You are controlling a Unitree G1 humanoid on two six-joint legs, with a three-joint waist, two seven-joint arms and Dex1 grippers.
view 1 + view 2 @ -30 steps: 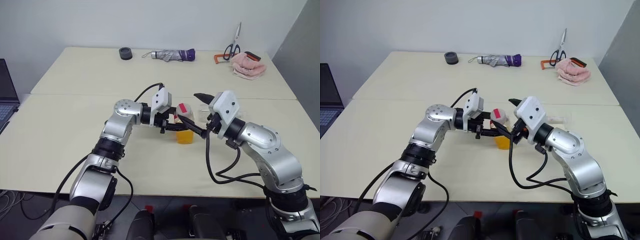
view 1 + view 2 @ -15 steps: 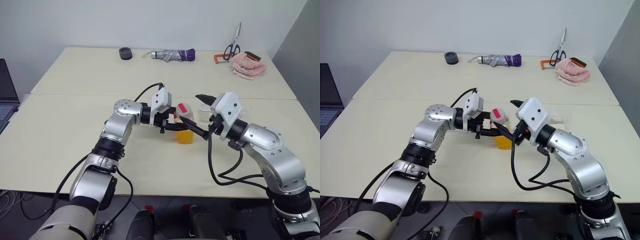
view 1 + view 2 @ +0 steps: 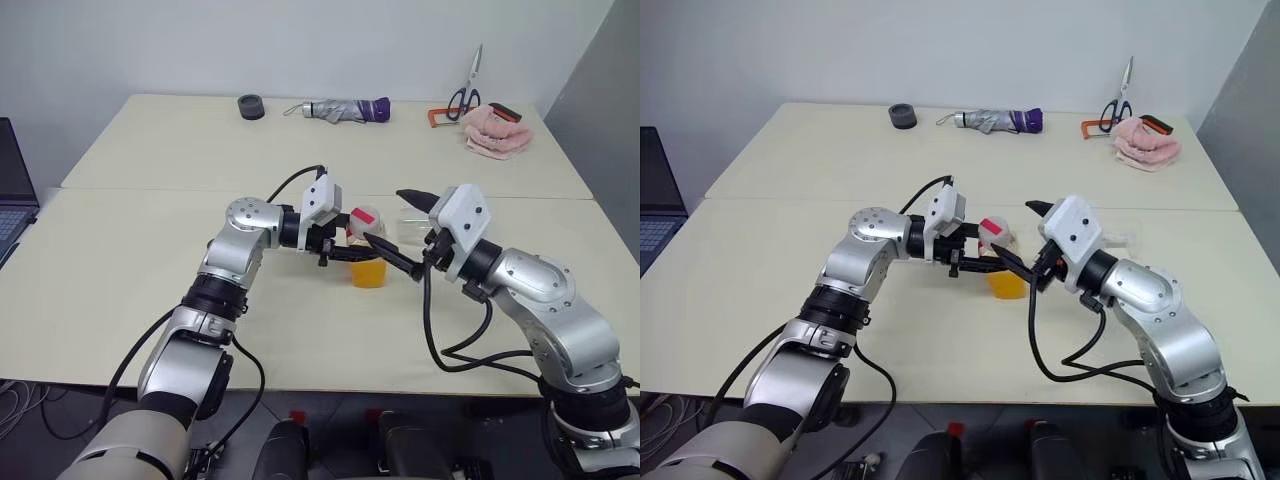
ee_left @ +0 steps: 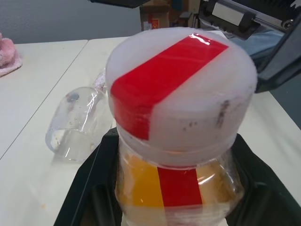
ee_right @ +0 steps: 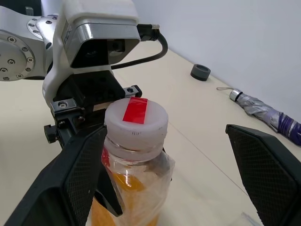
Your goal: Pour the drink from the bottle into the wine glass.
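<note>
The bottle (image 3: 367, 258) stands upright at the middle of the table (image 3: 120, 270), white cap with a red strip on top, the orange drink (image 3: 368, 272) in its lower part. My left gripper (image 3: 350, 252) reaches in from the left and is shut on the bottle just under the cap; its black fingers (image 4: 89, 188) hug the neck. My right gripper (image 3: 385, 217) comes from the right, open, its wide-spread fingers (image 5: 80, 174) on either side of the cap without touching it. The wine glass (image 4: 77, 125) lies on its side on the table behind the bottle, partly hidden by my right wrist.
Along the far edge lie a black tape roll (image 3: 251, 106), a folded umbrella (image 3: 345, 109), scissors (image 3: 465, 92) and a pink cloth (image 3: 495, 130). A laptop (image 3: 12, 190) sits off the left edge. A seam runs across between the two tabletops.
My right arm has drifted very slightly to the right. The red strip on the bottle's cap now slants a little differently; the glass and the left gripper's hold look the same.
</note>
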